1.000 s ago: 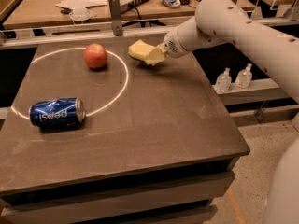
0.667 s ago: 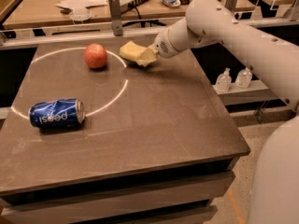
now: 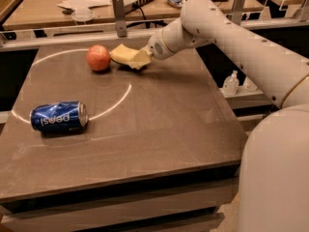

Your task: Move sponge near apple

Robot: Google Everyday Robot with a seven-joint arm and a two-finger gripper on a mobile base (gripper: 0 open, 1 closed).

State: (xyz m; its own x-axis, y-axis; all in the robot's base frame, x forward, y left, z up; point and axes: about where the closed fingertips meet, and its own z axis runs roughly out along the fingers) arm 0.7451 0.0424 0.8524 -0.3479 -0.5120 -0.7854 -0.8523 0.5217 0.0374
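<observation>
Farthest left of the apple, and well nearer to me, the blue Pepsi can [image 3: 59,116] lies on its side on the desk [image 3: 169,139], straddling the painted white ring [image 3: 123,94]. It has no part in this job, and I judge it far enough from the apple to be no obstacle. The apple [image 3: 98,57] itself sits upright inside the ring's far side, small, round and red-orange with a paler patch on top. As my reference point it should not be nudged. Just to the right of the apple is the sponge [image 3: 128,57], a pale yellow foam slab with wavy edges, a little wider than the apple. It is tilted, with a dark shadow under it, so I read it as still slightly off the desk and not resting flat. Its left edge is almost at the apple, though I cannot tell whether they touch. Right of the apple again, at the sponge's far end, the claw [image 3: 145,57] is opening to release the sponge, reaching in from the side so the slab's free end leads toward the fruit. The white arm [image 3: 231,33] reaches in low from the right. By my reckoning the sponge is already near enough to the apple, and only finishing the release remains.
</observation>
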